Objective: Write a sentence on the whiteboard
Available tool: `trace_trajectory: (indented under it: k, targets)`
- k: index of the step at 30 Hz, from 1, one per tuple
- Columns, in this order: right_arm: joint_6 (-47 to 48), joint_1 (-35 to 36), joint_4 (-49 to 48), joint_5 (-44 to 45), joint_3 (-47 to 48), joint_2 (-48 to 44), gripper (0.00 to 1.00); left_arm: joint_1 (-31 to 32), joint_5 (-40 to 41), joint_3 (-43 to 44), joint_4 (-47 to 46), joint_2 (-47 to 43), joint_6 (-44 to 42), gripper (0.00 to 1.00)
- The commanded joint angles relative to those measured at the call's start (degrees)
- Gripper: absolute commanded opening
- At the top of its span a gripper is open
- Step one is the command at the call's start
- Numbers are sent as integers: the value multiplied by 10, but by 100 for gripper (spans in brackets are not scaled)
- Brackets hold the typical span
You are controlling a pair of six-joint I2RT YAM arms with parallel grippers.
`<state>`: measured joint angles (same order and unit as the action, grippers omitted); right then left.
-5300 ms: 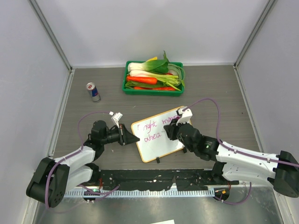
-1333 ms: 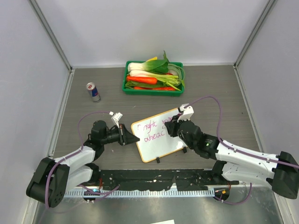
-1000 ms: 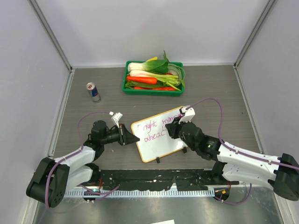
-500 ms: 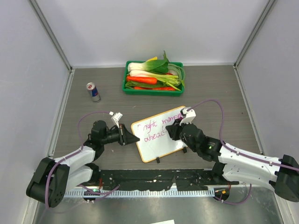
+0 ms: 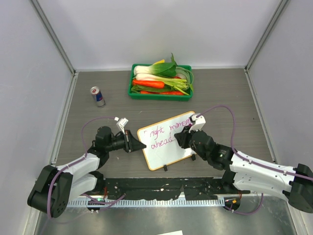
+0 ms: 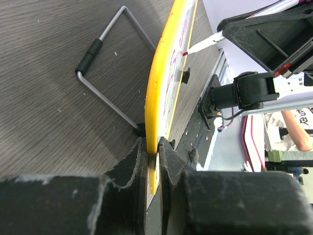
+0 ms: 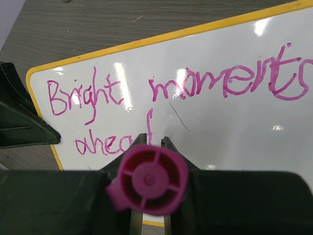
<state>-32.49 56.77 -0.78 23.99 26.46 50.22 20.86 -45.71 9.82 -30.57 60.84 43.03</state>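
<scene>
View from above of a grey wood-grain bench (image 5: 230, 98) with two robot arms mounted at the bottom edge. At the left, a small drinks can (image 5: 97, 96) stands upright, well apart from everything else. Just left of centre, the left hand (image 5: 138, 145) is closed on the left edge of the whiteboard (image 5: 164, 149). Its wrist view shows one black finger (image 6: 134, 161) on each side of the yellow rim, pinching it. In that same view, a bent wire stand (image 6: 105, 98) with a black sleeve rests on the bench just beside the board. The whiteboard sits at the centre of the frame, turned slightly so that its right end points toward the upper right. On it is the sentence (image 5: 164, 136) in purple-magenta marker. The top line reads "Bright moments". The lower line reads "ahea" and then a tall stroke, the base of which is hidden. At the upper centre, a green tray (image 5: 159, 96) holds leafy greens and carrots. Just right of centre, the right hand (image 5: 180, 138) is clamped shut around a magenta marker (image 7: 146, 180), held over the end of the lower line. The left wrist view shows the marker's tip at the board's face.
</scene>
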Motion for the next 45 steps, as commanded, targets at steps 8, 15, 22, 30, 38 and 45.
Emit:
trace_trajectory:
  k: [8,15,22,30,38,45]
  targets:
    - [12,-3,40,34,3,1,1,0,7,3,-3,1,-20,0]
    - [21,-3,40,48,15,1,1,0,7,3,-3,0,-20,0]
    - [29,-3,31,51,33,13,1,0,8,2,-2,-2,-20,0]
    - [29,-3,31,61,47,-19,1,0,7,2,-3,-2,-20,0]
    - [29,-3,47,64,41,-47,2,0,6,2,-2,-2,-20,0]
    - [20,-3,41,59,25,-38,1,0,8,2,-2,-3,-19,0]
